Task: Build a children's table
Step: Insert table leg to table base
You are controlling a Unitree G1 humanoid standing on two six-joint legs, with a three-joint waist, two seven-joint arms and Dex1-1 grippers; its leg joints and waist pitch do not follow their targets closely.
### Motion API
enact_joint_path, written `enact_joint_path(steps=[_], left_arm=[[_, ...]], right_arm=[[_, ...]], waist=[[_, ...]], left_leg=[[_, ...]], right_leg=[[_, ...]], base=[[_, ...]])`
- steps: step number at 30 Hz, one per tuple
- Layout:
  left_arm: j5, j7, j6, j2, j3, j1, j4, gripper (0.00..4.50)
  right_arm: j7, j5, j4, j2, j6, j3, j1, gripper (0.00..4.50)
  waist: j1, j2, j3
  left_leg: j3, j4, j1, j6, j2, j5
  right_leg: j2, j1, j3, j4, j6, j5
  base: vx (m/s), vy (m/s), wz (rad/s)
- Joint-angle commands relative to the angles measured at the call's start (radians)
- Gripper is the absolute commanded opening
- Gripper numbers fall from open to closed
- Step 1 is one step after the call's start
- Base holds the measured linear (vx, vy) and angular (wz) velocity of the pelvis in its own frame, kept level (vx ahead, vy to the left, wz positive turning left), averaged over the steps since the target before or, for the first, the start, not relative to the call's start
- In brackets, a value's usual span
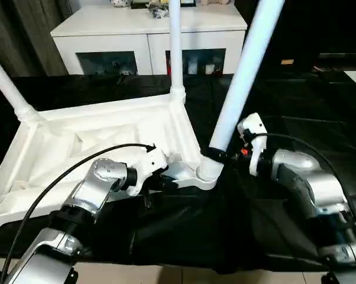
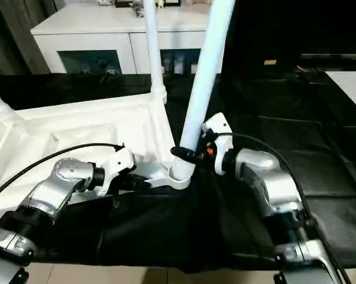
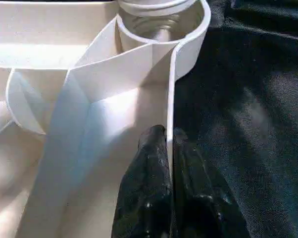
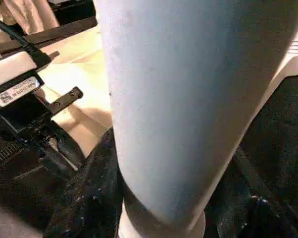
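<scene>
- Right wrist view puts the right gripper (image 4: pixel 164 208) closed around the base of a tapered leg (image 4: pixel 164 99), one black finger (image 4: pixel 92 198) on each side of the tube, just above where it enters its corner socket.
- From the head camera, the same leg (image 1: pixel 244 71) rises out of the right gripper (image 1: pixel 213 155) toward about one o'clock, so its long axis is tilted, not upright; the corner socket (image 1: pixel 209 173) sits directly under the grip, at six o'clock from it.
- My judgement: the coming move turns on that tilt, since the leg's top must swing back toward twelve o'clock for the tube to seat square in the socket.
- Right forearm (image 1: pixel 308 183) reaches in from about four o'clock of the socket, wrist bent inward to the leg.
- Left wrist view shows the left gripper (image 3: pixel 168 148) pinched shut on the thin side rim (image 3: pixel 172 89) of the upturned table top (image 3: pixel 50 49), one finger inside the rim and one outside.
- Seen from the head, the left gripper (image 1: pixel 165 176) lies at nine o'clock of the socket, close beside it, and its forearm (image 1: pixel 89 195) comes up from seven o'clock.
- Upside down on the black cloth (image 1: pixel 272 236), the table top (image 1: pixel 95 133) spreads toward ten o'clock, with two more legs (image 1: pixel 175 47) standing in its far corners.
</scene>
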Motion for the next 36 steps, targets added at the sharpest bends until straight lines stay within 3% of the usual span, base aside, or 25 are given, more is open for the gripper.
enact_joint_path(steps=[1,7,11,24,31,36], left_arm=[[-0.003,0.021,0.020,-0.005,0.000,0.032,0.018,0.00],[-0.001,0.030,0.032,-0.003,0.001,0.042,-0.003,0.00],[0.002,0.035,0.029,-0.002,0.002,0.043,-0.004,0.00],[0.010,0.050,0.016,0.004,0.007,0.034,0.001,0.00],[0.012,0.051,0.015,0.008,0.009,0.037,-0.001,0.00],[0.013,0.050,0.013,0.010,0.009,0.036,0.001,0.00]], right_arm=[[0.008,0.006,0.041,0.021,0.008,0.006,-0.010,1.84],[0.018,0.035,0.083,0.045,0.020,-0.023,-0.017,1.84],[0.046,0.045,0.082,0.048,0.028,-0.014,-0.017,1.84],[0.071,0.059,0.109,0.084,0.039,-0.022,-0.050,1.84],[0.091,0.067,0.084,0.088,0.056,-0.016,-0.053,1.84],[0.094,0.054,0.099,0.080,0.043,-0.019,-0.056,1.84]], waist=[[0.005,-0.028,-0.058],[0.000,-0.029,-0.056],[0.000,-0.031,-0.058],[0.000,-0.035,-0.054],[0.003,-0.038,-0.053],[0.003,-0.039,-0.051]], left_leg=[[-0.022,-0.077,-0.001,0.074,0.063,-0.095],[-0.023,-0.081,0.001,0.064,0.066,-0.117],[-0.022,-0.080,0.000,0.071,0.065,-0.104],[-0.022,-0.083,0.001,0.065,0.067,-0.124],[-0.022,-0.085,0.002,0.060,0.069,-0.113],[-0.022,-0.087,0.003,0.050,0.069,-0.129]], right_leg=[[-0.090,0.052,0.047,-0.077,-0.247,-0.151],[-0.091,0.050,0.047,-0.081,-0.241,-0.189],[-0.090,0.052,0.047,-0.078,-0.246,-0.158],[-0.093,0.048,0.048,-0.082,-0.242,-0.208],[-0.093,0.048,0.049,-0.078,-0.248,-0.172],[-0.093,0.046,0.050,-0.082,-0.237,-0.215]], base=[[0.000,0.000,0.00],[0.000,0.000,0.00],[0.000,0.000,0.00],[0.000,0.000,0.00],[0.000,0.000,0.00],[0.000,0.000,0.00]])
